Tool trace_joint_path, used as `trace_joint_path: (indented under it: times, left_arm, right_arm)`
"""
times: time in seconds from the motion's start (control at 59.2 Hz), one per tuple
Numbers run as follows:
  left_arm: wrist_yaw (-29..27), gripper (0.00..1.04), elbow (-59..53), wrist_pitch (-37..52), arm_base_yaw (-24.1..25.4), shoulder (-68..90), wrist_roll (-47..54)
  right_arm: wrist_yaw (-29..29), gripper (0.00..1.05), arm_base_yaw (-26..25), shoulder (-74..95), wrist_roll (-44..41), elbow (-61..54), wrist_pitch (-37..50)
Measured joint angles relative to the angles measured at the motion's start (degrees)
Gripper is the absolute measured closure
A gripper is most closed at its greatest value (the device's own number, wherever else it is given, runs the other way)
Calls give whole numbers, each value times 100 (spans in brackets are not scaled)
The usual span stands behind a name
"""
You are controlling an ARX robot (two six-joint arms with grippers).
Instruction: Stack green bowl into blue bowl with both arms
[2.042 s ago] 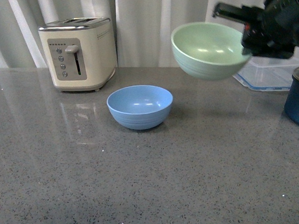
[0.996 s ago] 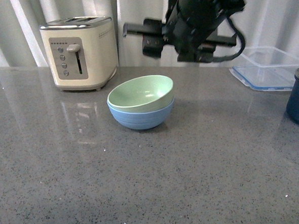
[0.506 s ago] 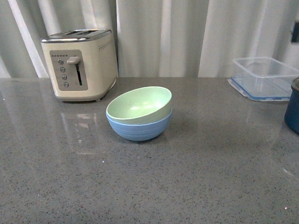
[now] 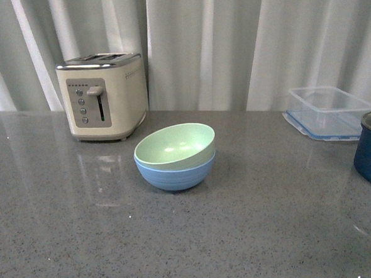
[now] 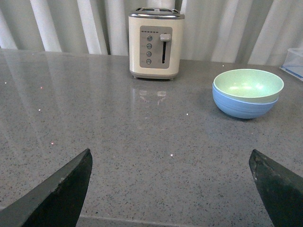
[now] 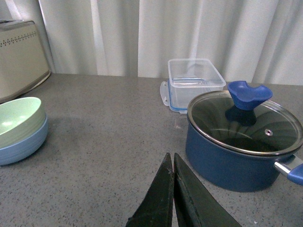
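Note:
The pale mint-green bowl (image 4: 175,144) sits nested inside the sky-blue bowl (image 4: 176,174) in the middle of the grey counter, a little tilted. The stack also shows in the left wrist view (image 5: 248,85) and at the edge of the right wrist view (image 6: 19,118). No arm shows in the front view. My left gripper (image 5: 170,161) is open and empty, its two fingers wide apart, well back from the bowls. My right gripper (image 6: 170,158) is shut and empty, off to the side of the bowls near the navy pot.
A cream toaster (image 4: 103,97) stands behind the bowls to the left. A clear plastic container (image 4: 330,112) sits at the back right. A dark navy pot with glass lid (image 6: 244,139) stands at the right, close to my right gripper.
The green bowl was carried by the right arm, then set into the blue bowl. The arm has withdrawn out of the front view. The camera has shifted slightly.

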Motion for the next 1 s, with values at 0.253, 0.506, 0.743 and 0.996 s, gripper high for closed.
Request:
trace_joint_path:
  times: [0.253, 0.506, 0.743, 0.996]
  left_arm:
    - [0, 7, 0, 0, 0, 0, 0]
    - [0, 7, 0, 0, 0, 0, 0]
    - [0, 7, 0, 0, 0, 0, 0]
    - [0, 7, 0, 0, 0, 0, 0]
  right_arm:
    - [-566, 104, -518, -887, -2, -566, -332]
    - [-592, 104, -625, -1759, -2, -885, -881]
    - [-597, 104, -625, -2297, -2, -1220, -1093]
    - [-599, 104, -625, -3141, -2, -1222, -1853]
